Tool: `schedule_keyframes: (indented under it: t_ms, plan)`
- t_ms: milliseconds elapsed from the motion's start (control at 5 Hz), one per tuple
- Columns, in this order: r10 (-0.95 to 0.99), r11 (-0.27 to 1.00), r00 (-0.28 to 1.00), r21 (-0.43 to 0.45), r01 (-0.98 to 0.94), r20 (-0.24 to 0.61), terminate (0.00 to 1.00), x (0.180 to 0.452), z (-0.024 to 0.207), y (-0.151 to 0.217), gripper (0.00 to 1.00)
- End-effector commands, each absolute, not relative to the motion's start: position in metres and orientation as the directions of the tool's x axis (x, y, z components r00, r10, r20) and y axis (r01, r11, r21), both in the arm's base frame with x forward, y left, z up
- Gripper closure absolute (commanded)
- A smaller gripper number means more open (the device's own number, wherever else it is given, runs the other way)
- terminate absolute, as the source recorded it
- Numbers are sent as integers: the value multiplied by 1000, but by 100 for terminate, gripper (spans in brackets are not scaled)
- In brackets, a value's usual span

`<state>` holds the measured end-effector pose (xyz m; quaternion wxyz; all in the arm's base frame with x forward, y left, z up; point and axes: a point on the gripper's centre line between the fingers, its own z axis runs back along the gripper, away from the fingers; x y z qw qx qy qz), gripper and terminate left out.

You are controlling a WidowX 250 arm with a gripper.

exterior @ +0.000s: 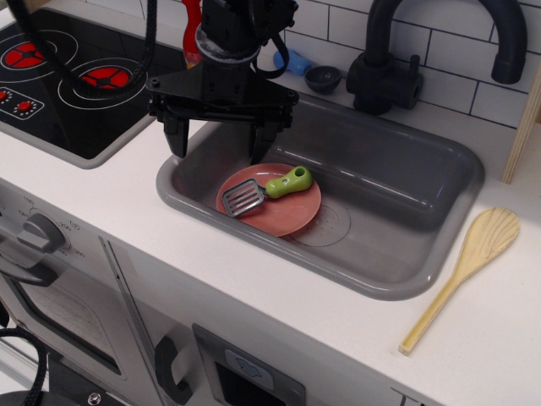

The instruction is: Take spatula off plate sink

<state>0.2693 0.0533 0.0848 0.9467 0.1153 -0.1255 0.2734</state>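
Observation:
The spatula (269,191) lies on the salmon-pink plate (287,216), its slotted silver blade at the plate's left and its lime-green handle pointing up and right. The plate rests on the floor of the grey sink (397,190), in its left half. My black gripper (218,140) hangs open over the sink's left end, above and just behind the plate. Its fingers (176,135) are spread wide and hold nothing. The right finger's tip is close above the plate's far edge.
A black stovetop (51,93) with red burners lies to the left. A black faucet (393,72) stands behind the sink. A pale wooden spoon (465,271) lies on the white counter at the right. A dark small bowl (323,78) and a blue item sit by the tiled wall.

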Motion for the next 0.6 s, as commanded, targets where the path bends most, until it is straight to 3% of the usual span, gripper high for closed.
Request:
schedule_keyframes:
  t_ms: [0,200,400]
  plan:
    - [489,824,819,150,-547,301,0,269,85,53,0]
    - [327,907,895,167,-388,302,0,288,66,51,0]
    - [179,963,955,157,-219,236,0,304,54,50,0]
